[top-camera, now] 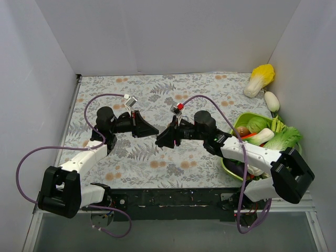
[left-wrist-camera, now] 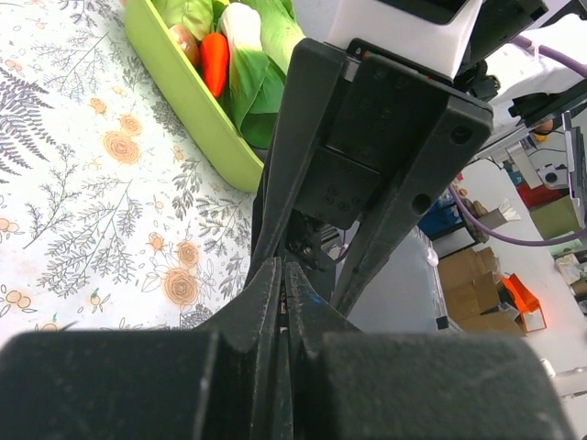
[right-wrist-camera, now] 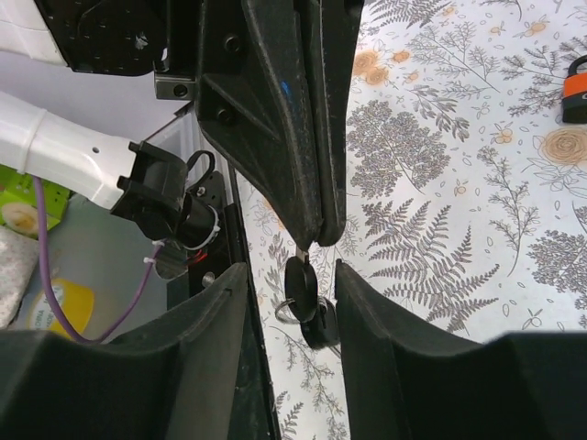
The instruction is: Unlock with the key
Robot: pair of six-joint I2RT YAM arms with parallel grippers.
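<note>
One key [right-wrist-camera: 299, 275] is pinched in the shut left end effector [right-wrist-camera: 312, 240], well apart from the lock [right-wrist-camera: 575, 89]. Its black head should be gripped squarely by the part-open, empty right end effector [right-wrist-camera: 292, 286].

At frame centre the left gripper [top-camera: 154, 132] pinches the key [right-wrist-camera: 300, 275], fingers closed; the right gripper [top-camera: 160, 140] faces it tip to tip, jaws apart.

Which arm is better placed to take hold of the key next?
Right, likely: the open right gripper already straddles the key, which hangs from the tips of the shut left gripper.
</note>
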